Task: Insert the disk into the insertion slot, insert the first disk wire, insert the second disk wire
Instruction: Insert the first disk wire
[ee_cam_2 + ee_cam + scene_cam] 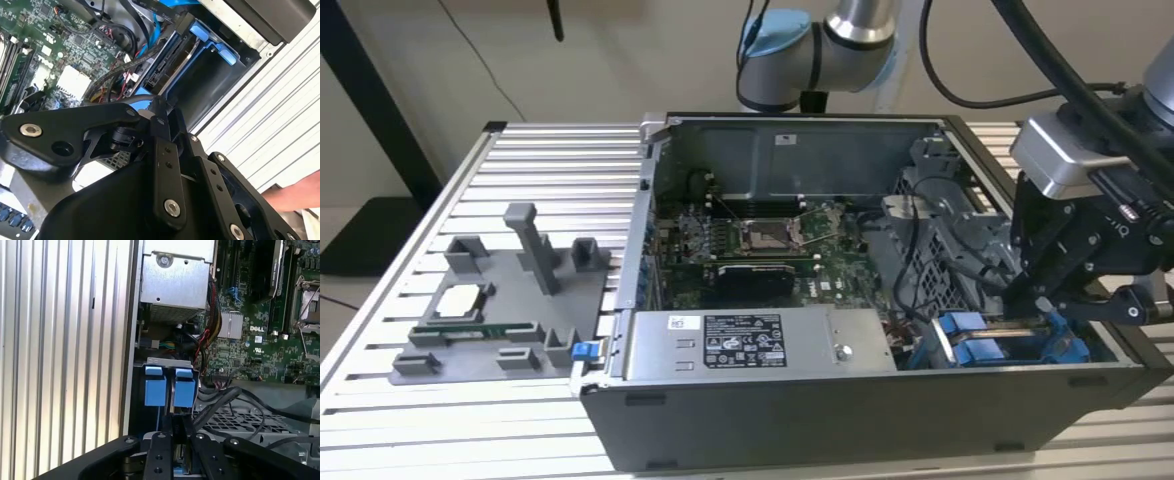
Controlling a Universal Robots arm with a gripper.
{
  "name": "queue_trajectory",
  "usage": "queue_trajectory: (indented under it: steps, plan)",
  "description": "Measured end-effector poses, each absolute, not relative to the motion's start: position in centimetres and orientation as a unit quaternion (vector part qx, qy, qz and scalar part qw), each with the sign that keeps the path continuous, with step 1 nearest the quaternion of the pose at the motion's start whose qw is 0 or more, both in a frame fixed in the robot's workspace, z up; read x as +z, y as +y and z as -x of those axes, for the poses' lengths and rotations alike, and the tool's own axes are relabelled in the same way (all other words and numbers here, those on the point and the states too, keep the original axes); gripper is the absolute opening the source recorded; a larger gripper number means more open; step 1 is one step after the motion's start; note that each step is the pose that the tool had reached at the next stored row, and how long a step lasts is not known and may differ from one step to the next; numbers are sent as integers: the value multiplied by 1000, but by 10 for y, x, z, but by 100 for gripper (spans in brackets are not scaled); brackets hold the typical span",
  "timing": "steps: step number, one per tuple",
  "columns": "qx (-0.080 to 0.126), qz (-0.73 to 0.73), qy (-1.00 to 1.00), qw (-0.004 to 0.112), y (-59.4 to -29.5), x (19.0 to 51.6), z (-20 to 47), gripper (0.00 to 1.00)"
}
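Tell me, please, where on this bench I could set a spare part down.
Bare slatted table lies beyond the grey fixture tray, up to the far edge, and in a strip before it. Inside the computer case it is crowded: the pincer hangs over the blue tabs among cables.

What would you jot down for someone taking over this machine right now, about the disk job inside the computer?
Gripper: low inside the case, close to the insertion slot; whether it holds anything cannot be judged.
Disk: looks seated in the slot, with its blue carrier tabs showing.
Done: disk insertion, apparently.
Left: probably both disk wires. Black cables run beside the slot; whether either is plugged in cannot be told.
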State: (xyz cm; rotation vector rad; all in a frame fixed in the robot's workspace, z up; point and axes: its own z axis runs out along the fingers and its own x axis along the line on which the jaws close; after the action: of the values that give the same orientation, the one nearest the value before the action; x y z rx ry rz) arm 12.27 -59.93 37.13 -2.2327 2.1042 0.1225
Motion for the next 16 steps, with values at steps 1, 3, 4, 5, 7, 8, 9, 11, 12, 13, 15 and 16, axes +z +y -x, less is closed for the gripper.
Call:
queue_trajectory:
  steps: [1, 3, 4, 5, 7, 8, 9, 11, 12, 13, 15, 16]
  plan:
    - [40, 727, 685, 36, -599, 371, -123, 0]
    - [40, 727, 685, 36, -600, 371, -123, 0]
    - [40, 727, 685, 36, -600, 370, -123, 0]
    - [40, 727, 685, 36, -601, 370, -123, 0]
    - [40, 727, 685, 36, -602, 369, -123, 0]
    - [40, 727, 685, 36, -603, 368, -123, 0]
    - [40, 727, 685, 36, -604, 367, -123, 0]
    - [40, 727, 685, 36, -604, 364, -123, 0]
    - [40, 727, 685, 36, -604, 362, -124, 0]
    - [40, 727, 685, 36, -604, 361, -126, 0]
    - [41, 727, 685, 36, -604, 359, -131, 0]
    - [42, 727, 685, 35, -604, 359, -134, 0]
